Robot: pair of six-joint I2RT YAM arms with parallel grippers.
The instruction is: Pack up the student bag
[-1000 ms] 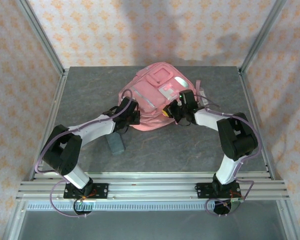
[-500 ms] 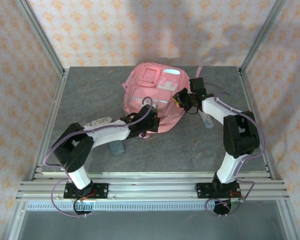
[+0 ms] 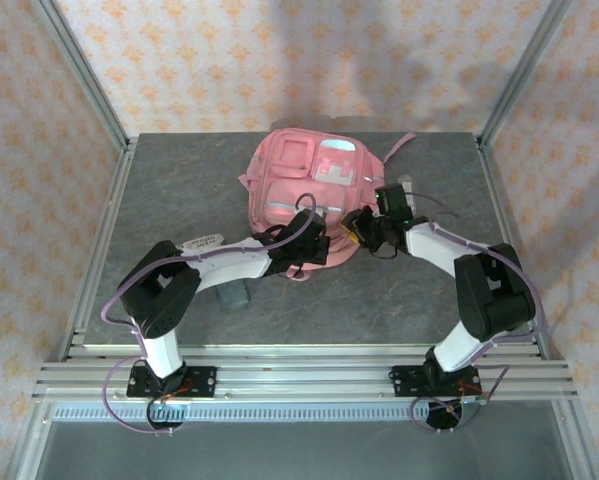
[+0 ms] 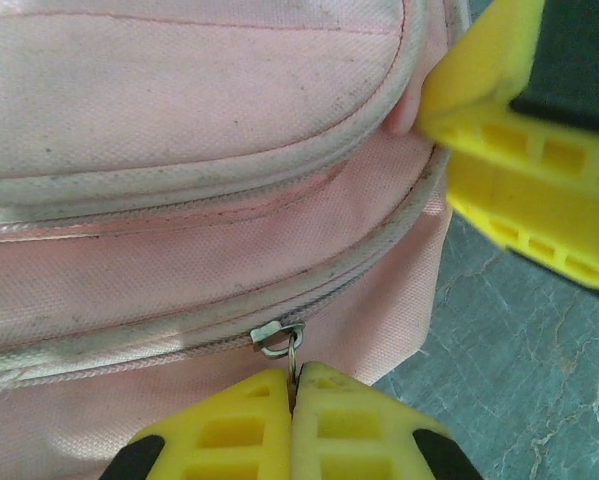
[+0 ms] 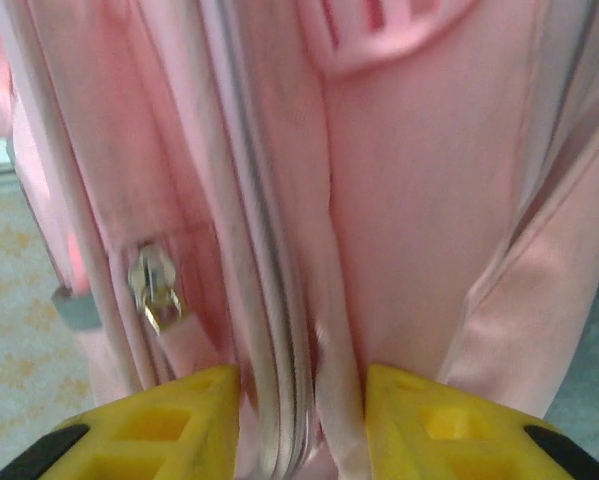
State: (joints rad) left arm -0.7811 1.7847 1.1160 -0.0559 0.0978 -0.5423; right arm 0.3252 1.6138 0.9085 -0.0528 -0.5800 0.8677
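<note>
Grey table (image 3: 179, 180): student bag (image 3: 301, 180) touches left gripper (image 4: 291, 388) (zip pull (image 4: 279, 338) pinched).

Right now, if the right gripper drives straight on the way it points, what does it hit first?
The student bag. A pink fold with a zip seam sits between the jaws of the right gripper, so it would likely press into fabric almost at once. Depth behind the fold is unclear.

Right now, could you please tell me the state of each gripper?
Left gripper: shut on the zipper pull of the student bag.
Right gripper: open, astride a fold of the bag.
</note>
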